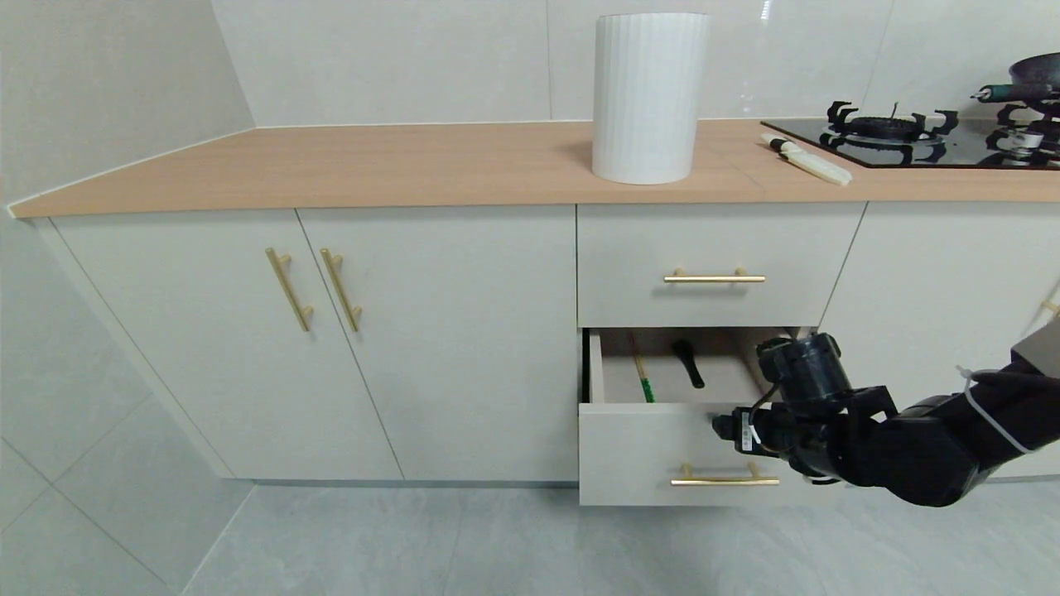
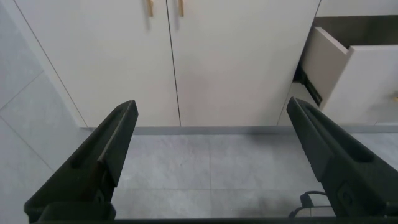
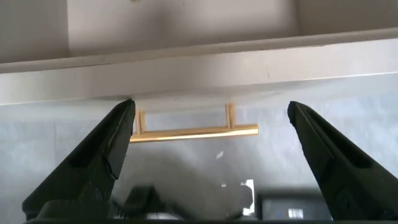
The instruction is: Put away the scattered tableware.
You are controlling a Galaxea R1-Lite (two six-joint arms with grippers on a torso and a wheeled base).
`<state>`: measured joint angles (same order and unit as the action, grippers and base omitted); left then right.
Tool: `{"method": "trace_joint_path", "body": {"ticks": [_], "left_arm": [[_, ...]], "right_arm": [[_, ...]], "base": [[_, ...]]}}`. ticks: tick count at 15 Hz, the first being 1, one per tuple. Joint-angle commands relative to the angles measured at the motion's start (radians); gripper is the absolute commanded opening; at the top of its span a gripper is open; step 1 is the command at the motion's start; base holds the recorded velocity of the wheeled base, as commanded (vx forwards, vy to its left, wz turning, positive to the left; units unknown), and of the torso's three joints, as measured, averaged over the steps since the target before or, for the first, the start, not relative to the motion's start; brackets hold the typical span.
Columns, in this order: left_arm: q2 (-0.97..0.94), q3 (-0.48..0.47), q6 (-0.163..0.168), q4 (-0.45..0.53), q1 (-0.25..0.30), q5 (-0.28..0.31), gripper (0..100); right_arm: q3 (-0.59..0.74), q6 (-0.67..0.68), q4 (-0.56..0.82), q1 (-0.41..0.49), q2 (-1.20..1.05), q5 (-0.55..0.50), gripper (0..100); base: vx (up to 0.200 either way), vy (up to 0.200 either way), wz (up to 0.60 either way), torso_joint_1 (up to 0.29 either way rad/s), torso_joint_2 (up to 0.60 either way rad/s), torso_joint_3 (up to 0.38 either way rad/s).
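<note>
While the drawer (image 1: 629,451) stands open, the right gripper (image 1: 733,430) hangs at its front.
Its jaws and those of the left gripper (image 2: 211,109) gape wide, empty; a black utensil (image 1: 689,364) lies in the drawer, a knife (image 1: 807,159) on the counter (image 1: 373,165).

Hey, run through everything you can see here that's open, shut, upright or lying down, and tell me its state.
Lower drawer, pulled partly open.
Upper drawer, shut.
Cupboard doors, both shut.
Right hand, open, at the lower drawer's front.
Left hand, open, holding nothing.
Knife, lying flat on the counter.
White canister, upright.
Front burner, no flame showing.
</note>
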<state>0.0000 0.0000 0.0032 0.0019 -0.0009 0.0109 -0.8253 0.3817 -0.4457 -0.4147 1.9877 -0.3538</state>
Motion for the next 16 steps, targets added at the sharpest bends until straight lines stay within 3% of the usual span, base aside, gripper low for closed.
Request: {"method": "trace_joint_path", "body": {"ticks": [1, 9, 16], "left_arm": [[0.0, 0.0, 0.0, 0.0, -0.001, 0.0, 100], [0.0, 0.0, 0.0, 0.0, -0.001, 0.0, 100], [0.0, 0.0, 0.0, 0.001, -0.001, 0.0, 100]], "right_arm": [[-0.041, -0.04, -0.059, 0.031, 0.057, 0.019, 100], [-0.271, -0.116, -0.065, 0.096, 0.217, 0.056, 100], [-0.281, -0.11, -0.235, 0.122, 0.323, 0.052, 100]], "base": [[0.0, 0.0, 0.0, 0.0, 0.0, 0.0], [0.0, 0.0, 0.0, 0.0, 0.0, 0.0], [0.0, 0.0, 0.0, 0.0, 0.0, 0.0]]}}
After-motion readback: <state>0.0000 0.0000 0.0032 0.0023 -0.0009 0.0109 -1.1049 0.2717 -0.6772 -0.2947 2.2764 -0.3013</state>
